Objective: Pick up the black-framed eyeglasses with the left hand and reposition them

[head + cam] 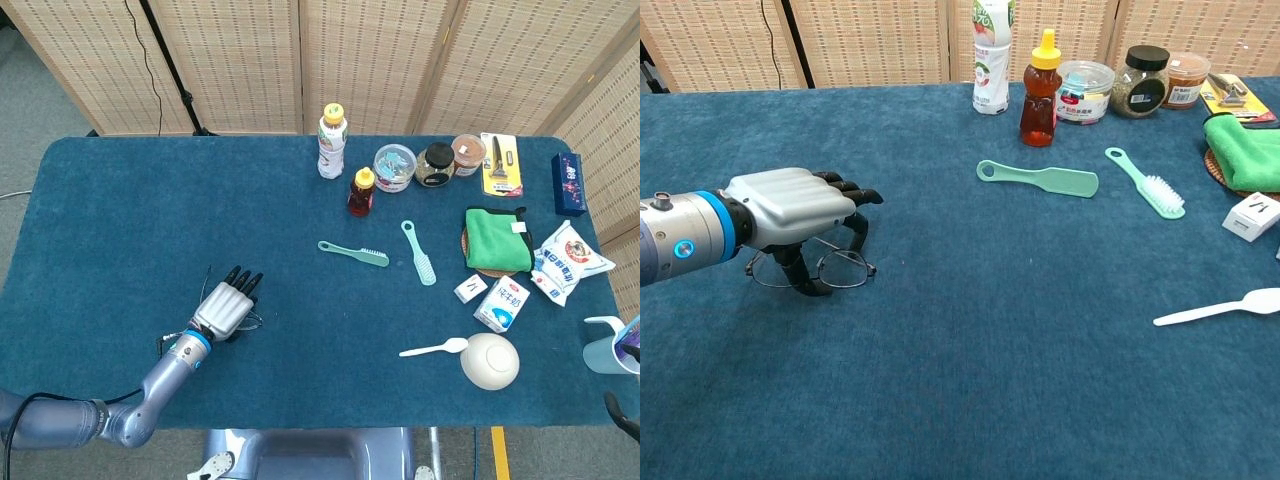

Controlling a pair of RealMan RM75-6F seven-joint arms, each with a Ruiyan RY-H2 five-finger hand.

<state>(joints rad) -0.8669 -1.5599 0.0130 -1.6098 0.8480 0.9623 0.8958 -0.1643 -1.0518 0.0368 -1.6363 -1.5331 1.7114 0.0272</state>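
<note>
The black-framed eyeglasses [845,269] are at the left front of the blue table [970,340], lenses close to the cloth. My left hand [790,206] is over them, palm down. Its thumb reaches down at the bridge between the two lenses and its fingers curl over the top of the frame, pinching it. I cannot tell whether the glasses are clear of the table. In the head view the left hand [225,308] covers most of the glasses. Fingers of my right hand show at the right edge of the head view.
To the right lie a mint hairbrush [1040,180], a mint scrub brush [1145,182] and a white spoon [1220,308]. Bottles and jars, including a honey bottle [1040,90], line the far edge. A bowl [490,360], cartons and a green cloth [495,238] crowd the right side.
</note>
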